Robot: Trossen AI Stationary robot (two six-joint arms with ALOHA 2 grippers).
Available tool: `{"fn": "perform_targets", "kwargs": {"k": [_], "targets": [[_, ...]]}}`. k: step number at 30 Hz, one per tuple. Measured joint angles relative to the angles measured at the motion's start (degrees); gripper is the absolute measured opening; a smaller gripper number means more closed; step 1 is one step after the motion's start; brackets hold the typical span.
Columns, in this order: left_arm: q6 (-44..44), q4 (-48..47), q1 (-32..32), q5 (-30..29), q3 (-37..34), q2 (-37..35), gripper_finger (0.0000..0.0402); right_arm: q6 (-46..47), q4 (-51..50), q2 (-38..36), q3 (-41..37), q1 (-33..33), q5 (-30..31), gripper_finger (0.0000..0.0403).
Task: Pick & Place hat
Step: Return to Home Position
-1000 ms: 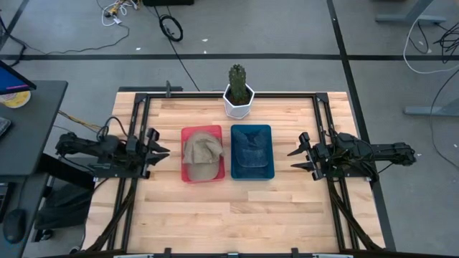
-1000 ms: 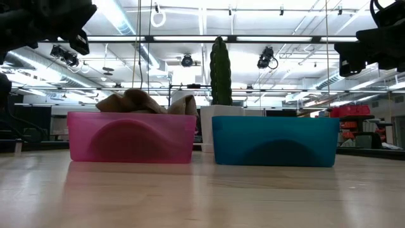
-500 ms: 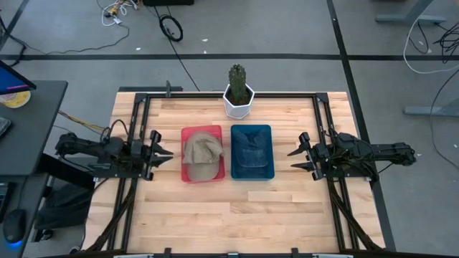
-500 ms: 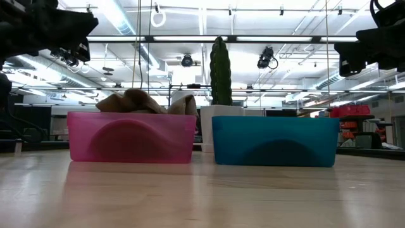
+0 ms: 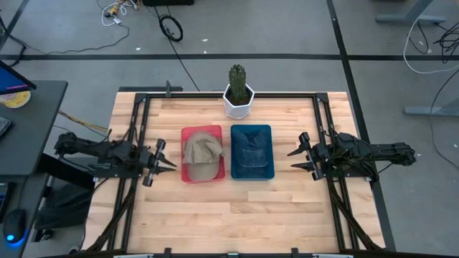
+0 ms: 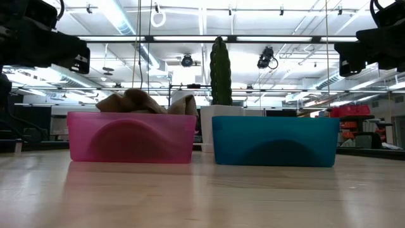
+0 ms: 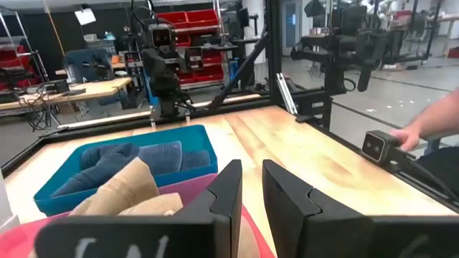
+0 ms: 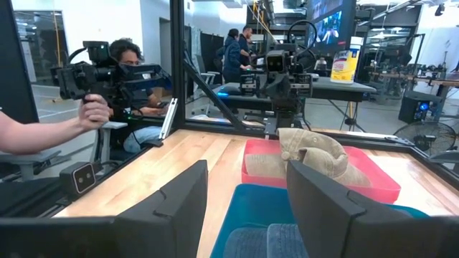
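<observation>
Brown cap (image 5: 202, 154), soft crumpled cloth, lies heaped in the translucent pink plastic bin (image 5: 185, 135), beside a teal bin (image 5: 251, 129) of folded denim. The left gripper (image 5: 166, 165) hovers empty just left of the pink bin, its fingers a narrow slit apart. The right gripper (image 5: 291, 160), spread wide, hangs right of the teal bin.

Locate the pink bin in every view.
High view: pink bin at table centre, left of the teal bin.
Low view: left of centre, teal bin to its right.
Left wrist view: nearest the camera, teal bin behind it.
Right wrist view: beyond the teal bin.
Shared landmark: the teal bin alongside it.
</observation>
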Motion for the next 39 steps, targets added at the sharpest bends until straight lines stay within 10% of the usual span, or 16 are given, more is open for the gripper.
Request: {"fn": "perform_targets", "kwargs": {"k": [39], "targets": [[-0.79, 2.84, 0.0, -4.68, -0.1, -0.11, 0.006, 0.01, -0.02, -0.01, 0.0, 0.01, 0.0, 0.0194]]}}
